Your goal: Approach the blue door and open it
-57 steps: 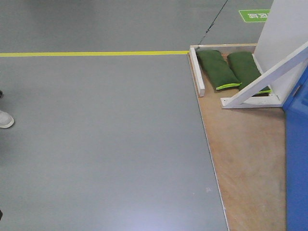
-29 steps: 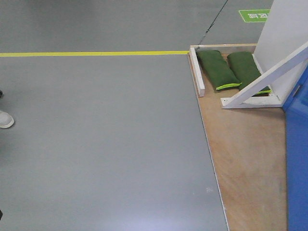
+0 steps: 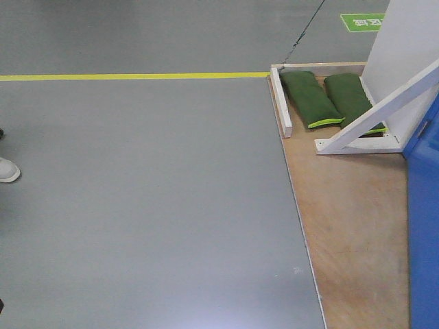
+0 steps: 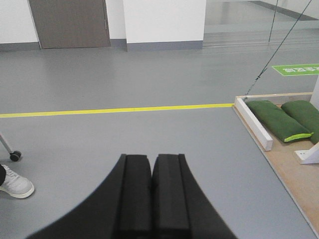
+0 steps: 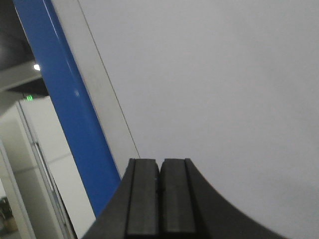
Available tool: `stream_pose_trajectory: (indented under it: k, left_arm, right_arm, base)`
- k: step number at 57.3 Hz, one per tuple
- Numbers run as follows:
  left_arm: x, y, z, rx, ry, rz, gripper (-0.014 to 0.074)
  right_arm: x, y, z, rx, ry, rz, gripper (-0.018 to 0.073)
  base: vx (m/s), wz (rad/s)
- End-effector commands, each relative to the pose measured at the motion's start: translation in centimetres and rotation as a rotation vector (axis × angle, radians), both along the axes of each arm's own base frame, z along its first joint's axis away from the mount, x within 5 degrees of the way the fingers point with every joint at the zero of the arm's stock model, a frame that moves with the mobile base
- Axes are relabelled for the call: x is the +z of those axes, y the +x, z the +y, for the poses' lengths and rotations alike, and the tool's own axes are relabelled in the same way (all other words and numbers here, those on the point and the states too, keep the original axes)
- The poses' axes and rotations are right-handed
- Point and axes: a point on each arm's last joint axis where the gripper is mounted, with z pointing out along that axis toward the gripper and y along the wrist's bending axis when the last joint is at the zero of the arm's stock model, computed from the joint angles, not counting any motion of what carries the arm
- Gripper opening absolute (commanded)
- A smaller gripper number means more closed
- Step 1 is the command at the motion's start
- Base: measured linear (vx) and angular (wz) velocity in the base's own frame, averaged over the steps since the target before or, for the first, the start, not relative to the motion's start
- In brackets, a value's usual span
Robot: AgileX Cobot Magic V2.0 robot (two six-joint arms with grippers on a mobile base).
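Observation:
The blue door point(image 3: 425, 226) shows only as a glossy bright-blue strip along the right edge of the front view, standing on a wooden platform point(image 3: 350, 219). Its handle and lock are out of view. In the right wrist view a slanted blue band point(image 5: 70, 109) runs beside a wide white surface point(image 5: 224, 74). My right gripper point(image 5: 159, 167) is shut and empty, close in front of that white surface. My left gripper point(image 4: 152, 164) is shut and empty, pointing out over grey floor.
A white panel point(image 3: 405, 48) with a white diagonal brace point(image 3: 384, 110) stands at the platform's back, with two green sandbags point(image 3: 312, 99) at its foot. A yellow floor line point(image 3: 137, 76) crosses the grey floor. A person's white shoe point(image 3: 7, 169) is at the left edge.
The blue door's edge has slid very slightly to the right in the front view. Nothing else has visibly changed.

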Motion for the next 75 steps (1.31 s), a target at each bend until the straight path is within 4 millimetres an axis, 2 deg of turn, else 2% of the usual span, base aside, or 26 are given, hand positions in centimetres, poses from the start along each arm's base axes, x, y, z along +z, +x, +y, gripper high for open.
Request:
stream_pose_trajectory:
  k: [1,12,23,46,56,75]
  left_arm:
    - [1.7,-0.1,-0.1,-0.012,-0.005,-0.115,0.0073]
    - [1.7,-0.1,-0.1,-0.012,-0.005,-0.115,0.0073]
    - [1.7,-0.1,-0.1,-0.012,-0.005,-0.115,0.0073]
    - [1.7,-0.1,-0.1,-0.012,-0.005,-0.115,0.0073]
    - [1.7,-0.1,-0.1,-0.012,-0.005,-0.115,0.0073]
    - [1.7,-0.1,-0.1,-0.012,-0.005,-0.115,0.0073]
  right_arm:
    - [1.8,-0.1,0.5,-0.032,-0.097,0.081,0.0012]
    - [0.3,2.6,-0.7,0.059,-0.071,0.091,0.0012]
    - [0.6,4.6,-0.2,0.143,-0.095,0.072,0.0012]
    - [3.6,7.5,3.4,0.272,-0.181,0.008,0.0012]
    - [5.0,7.9,5.1,0.3,-0.217,0.002,0.0012]
    - [6.2,9.9,7.8,0.41,-0.177,0.0,0.0012]
  base:
    - [0.0,0.0]
    - [0.0,0.0]
    - [0.0,0.0]
    - [0.0,0.0]
    - [0.0,0.0]
    - [0.0,0.0]
